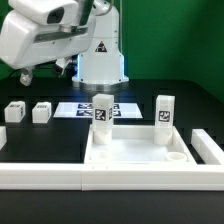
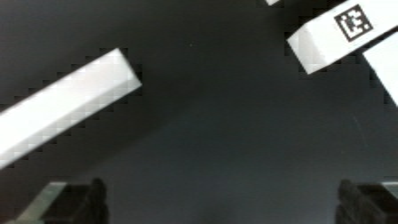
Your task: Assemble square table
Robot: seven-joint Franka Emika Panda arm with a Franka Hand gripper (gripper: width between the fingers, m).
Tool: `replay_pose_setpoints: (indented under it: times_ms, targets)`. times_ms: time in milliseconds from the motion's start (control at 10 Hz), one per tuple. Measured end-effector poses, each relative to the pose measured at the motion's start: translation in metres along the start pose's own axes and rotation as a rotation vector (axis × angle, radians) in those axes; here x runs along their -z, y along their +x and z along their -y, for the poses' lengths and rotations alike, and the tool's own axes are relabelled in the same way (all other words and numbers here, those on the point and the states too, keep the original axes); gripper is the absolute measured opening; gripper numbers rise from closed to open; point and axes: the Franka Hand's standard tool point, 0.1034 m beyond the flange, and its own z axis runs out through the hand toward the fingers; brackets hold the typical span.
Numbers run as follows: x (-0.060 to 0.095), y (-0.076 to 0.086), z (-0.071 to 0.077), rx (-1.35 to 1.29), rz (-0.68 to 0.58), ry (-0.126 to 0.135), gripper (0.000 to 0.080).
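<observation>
— What does the outside camera give that the wrist one lacks?

— The whole layout. The large white plastic square slab (image 1: 135, 155), smooth and with a raised rim, lies mid-table on the matte black table (image 1: 190, 100). It sits just behind the long white L-shaped rail (image 1: 60, 178). A stubby white block leg (image 1: 102, 112) stands upright at the slab's far corner on the exterior view's left. A second upright leg (image 1: 165, 112) stands at the far corner on the right. A round hole (image 1: 178, 157) shows at a near corner. Well apart to the left, a small white loose leg (image 1: 15, 111) sits on the table with another loose leg (image 1: 41, 112) beside it. The marker board (image 1: 75, 108) lies flat behind the slab.

— And the wrist camera?

— Bare black surface, and the gripper (image 2: 222, 200) with its dark fingertips (image 2: 71, 200) spread wide, nothing between them. There is also a plain white bar (image 2: 63, 105) and a white tagged piece (image 2: 347, 35); I cannot tell which part that is.

— Any writing?

— No readable words. Only black-and-white square tags on the legs, and a triangular warning sticker (image 1: 103, 48) on the white robot base (image 1: 100, 65).
</observation>
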Motion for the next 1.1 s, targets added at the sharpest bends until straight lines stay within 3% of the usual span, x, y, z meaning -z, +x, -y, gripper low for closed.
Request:
replay_pose_setpoints:
  times_ms: [100, 200, 300, 500, 600, 700, 800, 900, 1000, 1100]
  targets:
    - [-0.009, -0.006, -0.014, -0.23, 0.036, 0.047, 0.0649]
    - [-0.018, -0.003, -0.022, -0.299, 0.041, 0.058, 0.0649]
    - [-0.028, -0.007, -0.026, -0.428, -0.008, 0.133, 0.0649]
    - [-0.024, 0.0, -0.019, -0.495, 0.004, 0.132, 0.0649]
    - [-0.024, -0.003, -0.003, -0.548, 0.055, 0.207, 0.0649]
    - [-0.018, -0.001, 0.027, -0.632, 0.122, 0.383, 0.0649]
    - [-0.015, -0.001, 0.031, -0.623, 0.167, 0.421, 0.0649]
    - [-0.009, -0.009, 0.049, -0.616, 0.301, 0.527, 0.0649]
    - [-0.012, -0.009, 0.051, -0.585, 0.406, 0.557, 0.0649]
    - [-0.024, -0.002, 0.047, -0.558, 0.435, 0.513, 0.0649]
